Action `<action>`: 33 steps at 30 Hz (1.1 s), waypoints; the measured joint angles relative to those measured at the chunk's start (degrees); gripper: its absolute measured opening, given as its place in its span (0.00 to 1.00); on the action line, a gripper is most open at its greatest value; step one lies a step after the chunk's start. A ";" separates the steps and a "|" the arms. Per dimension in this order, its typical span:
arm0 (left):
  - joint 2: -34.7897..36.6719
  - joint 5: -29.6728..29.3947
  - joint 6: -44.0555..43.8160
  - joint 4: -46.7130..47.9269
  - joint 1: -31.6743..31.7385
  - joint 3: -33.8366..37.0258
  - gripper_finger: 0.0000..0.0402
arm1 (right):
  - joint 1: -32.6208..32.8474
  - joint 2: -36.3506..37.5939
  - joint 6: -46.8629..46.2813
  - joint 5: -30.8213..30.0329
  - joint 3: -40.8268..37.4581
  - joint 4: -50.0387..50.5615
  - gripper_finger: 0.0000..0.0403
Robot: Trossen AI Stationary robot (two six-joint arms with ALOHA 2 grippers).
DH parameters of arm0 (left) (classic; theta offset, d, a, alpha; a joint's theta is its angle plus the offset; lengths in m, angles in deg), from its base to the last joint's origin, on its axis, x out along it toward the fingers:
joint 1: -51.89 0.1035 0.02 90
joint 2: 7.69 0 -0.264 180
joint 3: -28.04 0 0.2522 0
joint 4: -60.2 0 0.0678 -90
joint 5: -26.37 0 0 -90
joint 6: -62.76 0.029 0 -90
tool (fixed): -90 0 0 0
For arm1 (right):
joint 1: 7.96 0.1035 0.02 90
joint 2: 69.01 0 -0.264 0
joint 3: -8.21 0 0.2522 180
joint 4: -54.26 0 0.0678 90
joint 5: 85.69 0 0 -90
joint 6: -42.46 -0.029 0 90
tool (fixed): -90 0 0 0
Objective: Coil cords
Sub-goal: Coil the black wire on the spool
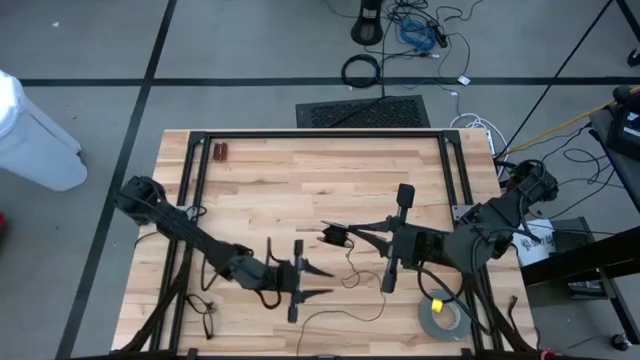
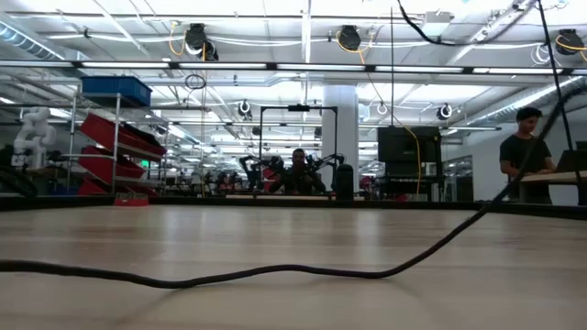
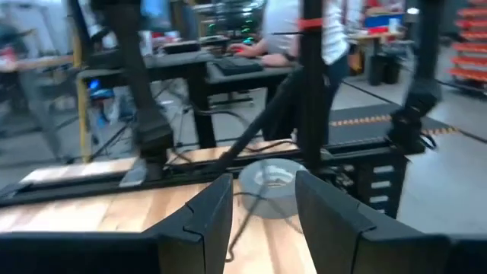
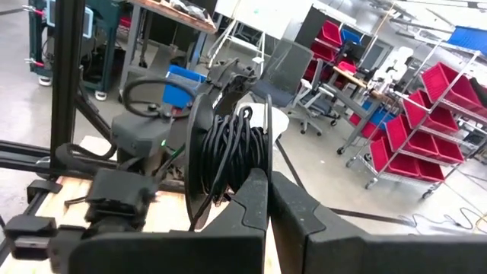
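Note:
The cords are one thin black cord. Part of it is wound on a small spool (image 1: 334,237) (image 4: 232,152), held above the middle of the table by my right gripper (image 1: 350,236) (image 4: 268,183), which is shut on it. A loose strand (image 1: 352,280) (image 2: 275,272) trails from the spool and lies slack on the wood toward the near edge. My left gripper (image 1: 330,281) (image 3: 262,205) is open. It hovers left of that strand and nearer the front, pointing level toward the table's right, with the strand's thin dark line showing in the gap between its fingers. My right gripper pinches the spool's rim (image 4: 245,186) between its two fingers, which point level from the table's right. Several turns of the cord are wound on the spool. The spool stands on edge beyond the fingertips, lifted clear of the table, and the cord's loose end drops slack to the wood.
A grey tape roll (image 1: 440,316) (image 3: 270,176) lies at the near right corner. A black frame (image 1: 320,134) runs along the far edge and both sides. A small red thing (image 1: 220,152) sits far left. Other cables (image 1: 205,310) lie near left. People work in the room behind (image 2: 523,137).

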 joint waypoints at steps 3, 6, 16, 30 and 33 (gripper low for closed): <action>-0.89 0.73 3.26 -1.42 0.09 0.00 0.38 | 0.02 0.00 -1.18 -0.02 0.00 0.02 0.00; -1.58 0.82 4.21 -2.35 0.41 0.00 0.38 | 0.00 0.00 -1.49 0.00 0.00 0.21 0.00; -1.85 5.75 4.15 -2.97 2.99 0.00 0.40 | -0.15 0.00 -1.47 -0.02 0.00 -0.05 0.00; -5.02 13.47 -3.03 -7.85 5.11 0.00 0.71 | -1.23 -0.04 -1.32 0.00 0.00 1.21 0.00; -8.40 9.90 -0.06 -12.10 4.40 -0.04 0.71 | -1.46 -0.04 -1.30 0.00 0.00 1.76 0.00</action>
